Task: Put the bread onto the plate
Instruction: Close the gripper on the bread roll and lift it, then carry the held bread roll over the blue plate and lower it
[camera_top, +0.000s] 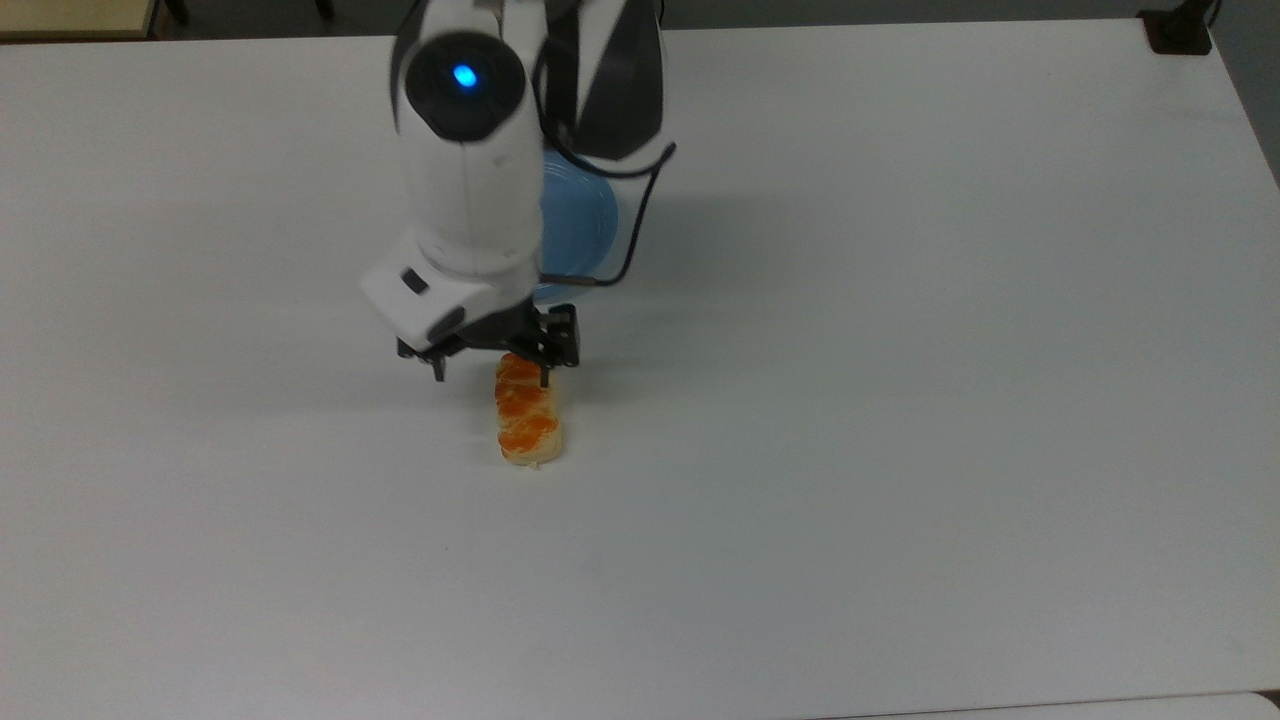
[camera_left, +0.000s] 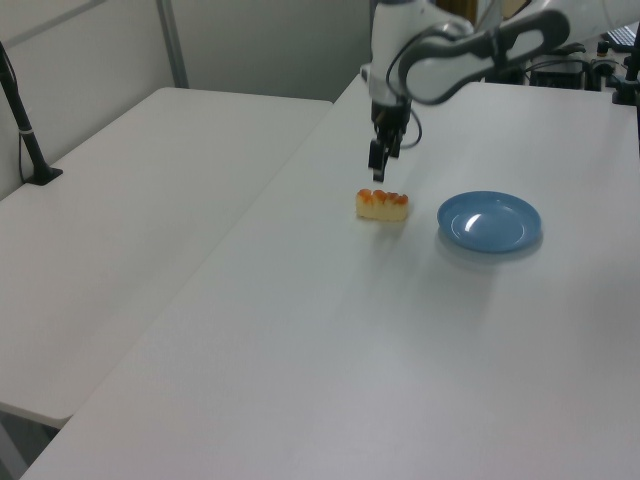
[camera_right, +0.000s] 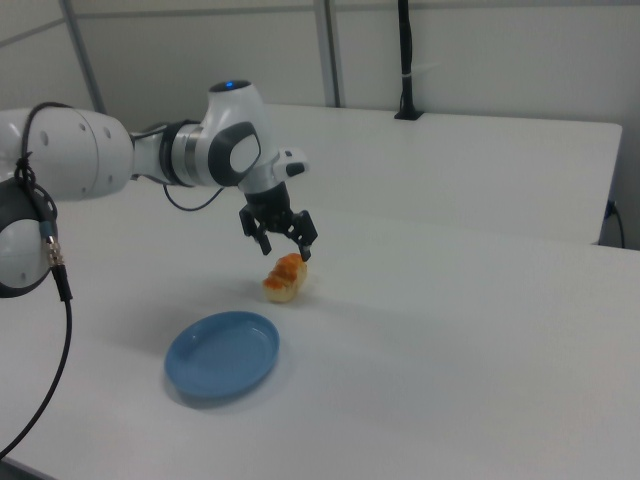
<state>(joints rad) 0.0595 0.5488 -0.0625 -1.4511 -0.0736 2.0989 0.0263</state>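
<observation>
Now the gripper (camera_top: 491, 374) hangs just above the bread (camera_top: 529, 412), fingers spread wide and holding nothing, probably so they can straddle it. Bread lies on the table (camera_top: 900, 400), near but apart from the plate (camera_right: 222, 354), waiting to be picked up

pale-yellow oblong bread roll with orange-brown bumps (camera_top: 528, 420) — 1 | round light-blue plate with raised rim (camera_right: 221, 353) — 1 | white bench (camera_top: 900, 400) — 1
</observation>
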